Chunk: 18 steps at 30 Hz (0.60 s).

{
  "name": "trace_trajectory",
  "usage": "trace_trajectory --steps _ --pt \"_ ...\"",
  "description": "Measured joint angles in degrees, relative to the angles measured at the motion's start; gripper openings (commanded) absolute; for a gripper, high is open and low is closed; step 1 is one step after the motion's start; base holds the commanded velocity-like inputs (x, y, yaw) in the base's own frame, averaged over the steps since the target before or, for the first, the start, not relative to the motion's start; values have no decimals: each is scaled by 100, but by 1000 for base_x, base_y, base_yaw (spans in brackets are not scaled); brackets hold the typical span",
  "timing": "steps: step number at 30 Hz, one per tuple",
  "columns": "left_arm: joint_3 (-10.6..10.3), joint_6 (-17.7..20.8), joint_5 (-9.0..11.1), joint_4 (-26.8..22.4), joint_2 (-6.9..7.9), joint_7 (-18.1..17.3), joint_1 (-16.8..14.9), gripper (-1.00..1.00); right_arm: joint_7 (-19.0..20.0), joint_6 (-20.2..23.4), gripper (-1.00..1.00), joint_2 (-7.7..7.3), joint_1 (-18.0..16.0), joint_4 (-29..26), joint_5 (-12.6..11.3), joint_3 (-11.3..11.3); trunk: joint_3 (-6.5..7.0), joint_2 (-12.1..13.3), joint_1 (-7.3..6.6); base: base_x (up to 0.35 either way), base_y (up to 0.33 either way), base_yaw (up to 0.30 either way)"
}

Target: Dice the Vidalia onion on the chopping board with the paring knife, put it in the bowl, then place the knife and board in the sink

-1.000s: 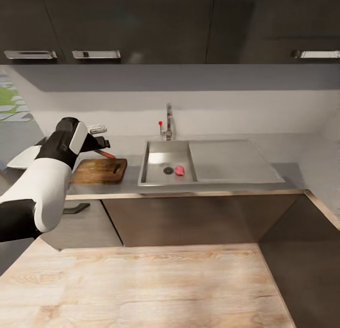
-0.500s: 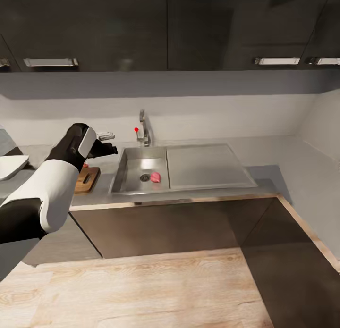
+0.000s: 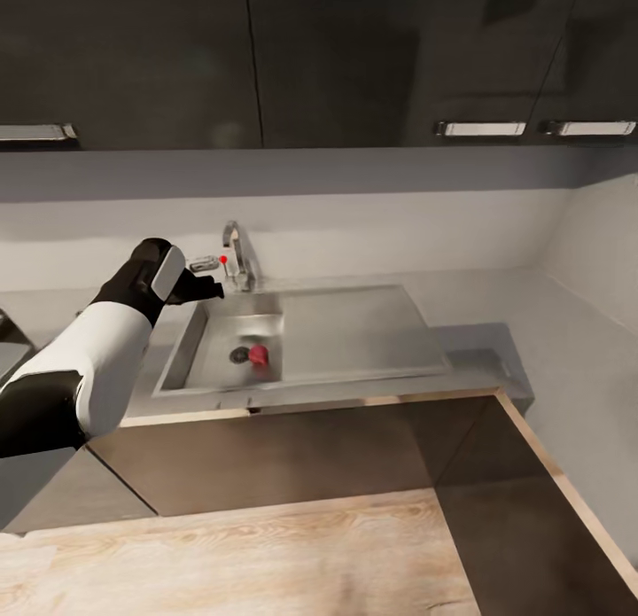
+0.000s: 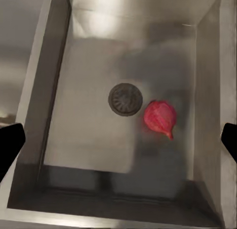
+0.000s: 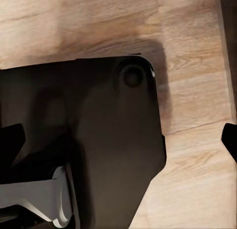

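Head view shows the left arm (image 3: 89, 359) raised and stretched forward over the table (image 3: 478, 354), its black wrist bent so that the left hand (image 3: 197, 285) hangs above the far-left corner of the sink (image 3: 190, 350), just beside the chrome tap (image 3: 237, 253). The hand's dark fingers (image 3: 206, 288) point toward the basin. In the left wrist view the two fingertips (image 4: 10, 145) stand far apart at opposite edges of the picture, so the left hand is spread wide with nothing between them.

Inside the sink, the Vidalia onion (image 3: 258, 355) lies on the basin floor, just beside the round dark drain (image 4: 125, 99), on the side nearer the flat drainboard (image 3: 354, 328). From the left wrist view the onion (image 4: 160, 117) is well below the hand, apart from the fingertips and from the basin walls.

Right wrist view looks down at the light wood floor (image 5: 192, 51) and a dark part of the robot's own base (image 5: 113, 140). The right hand's (image 5: 123, 135) dark fingertips (image 5: 230, 137) sit at the two far edges of that picture, wide apart and holding nothing.
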Motion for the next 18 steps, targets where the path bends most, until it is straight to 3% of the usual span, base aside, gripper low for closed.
trace_trajectory --steps 10,18 --pt "-1 -178 -7 265 25 11 0 100 24 12 100 -3 -2 93 8 15 84 0 0 274 -99 147" --pt "4 -225 -12 343 98 35 -1 100 39 19 100 -38 -2 123 13 23 102 1 3 64 -5 92"
